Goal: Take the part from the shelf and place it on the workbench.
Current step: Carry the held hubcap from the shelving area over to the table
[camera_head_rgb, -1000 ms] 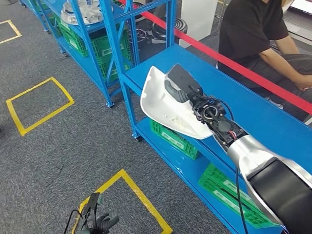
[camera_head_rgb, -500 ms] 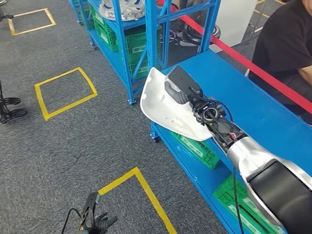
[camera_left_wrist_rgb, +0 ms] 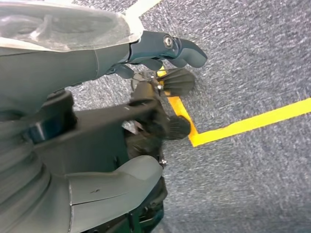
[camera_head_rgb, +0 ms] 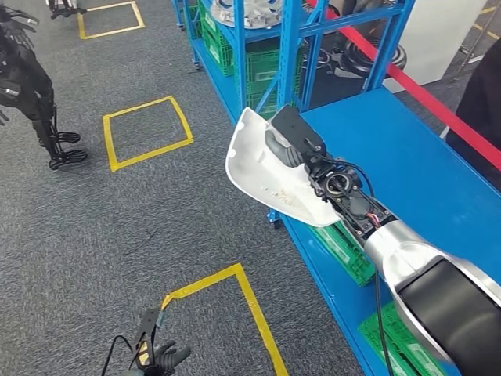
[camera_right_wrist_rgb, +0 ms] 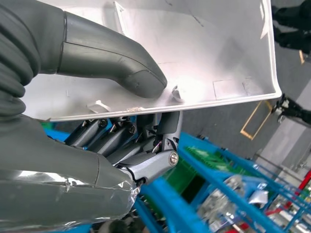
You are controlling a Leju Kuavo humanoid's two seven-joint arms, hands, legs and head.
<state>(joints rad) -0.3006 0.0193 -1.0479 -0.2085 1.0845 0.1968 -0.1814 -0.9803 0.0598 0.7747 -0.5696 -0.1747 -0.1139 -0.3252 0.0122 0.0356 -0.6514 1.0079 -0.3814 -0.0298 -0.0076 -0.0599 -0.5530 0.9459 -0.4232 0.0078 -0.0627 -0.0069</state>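
A white curved shell part (camera_head_rgb: 260, 168) is held up by my right hand (camera_head_rgb: 295, 141), thumb inside the shell and fingers beneath it. The part hangs over the near left corner of the blue shelf (camera_head_rgb: 401, 164), above the carpet's edge and not touching the top. In the right wrist view my thumb presses the part's (camera_right_wrist_rgb: 205, 53) inner face while the right hand's (camera_right_wrist_rgb: 121, 145) darker fingers support it from beneath. My left hand (camera_head_rgb: 160, 359) hangs low over the carpet, holding nothing, and the left wrist view shows this hand (camera_left_wrist_rgb: 161, 87) with fingers loosely apart.
Blue shelves (camera_head_rgb: 290, 47) with green crates (camera_head_rgb: 260, 66) stand behind the near shelf, and more crates (camera_head_rgb: 348, 247) sit under it. A red barrier strip (camera_head_rgb: 419, 90) crosses the far side, beside a person in black (camera_head_rgb: 481, 98). Yellow floor squares (camera_head_rgb: 148, 133) mark the carpet. Another robot (camera_head_rgb: 30, 86) stands far left.
The whole picture has shifted: the camera turned, so the shelves slid right and the person slipped towards the edge. My right hand still holds the part the same way.
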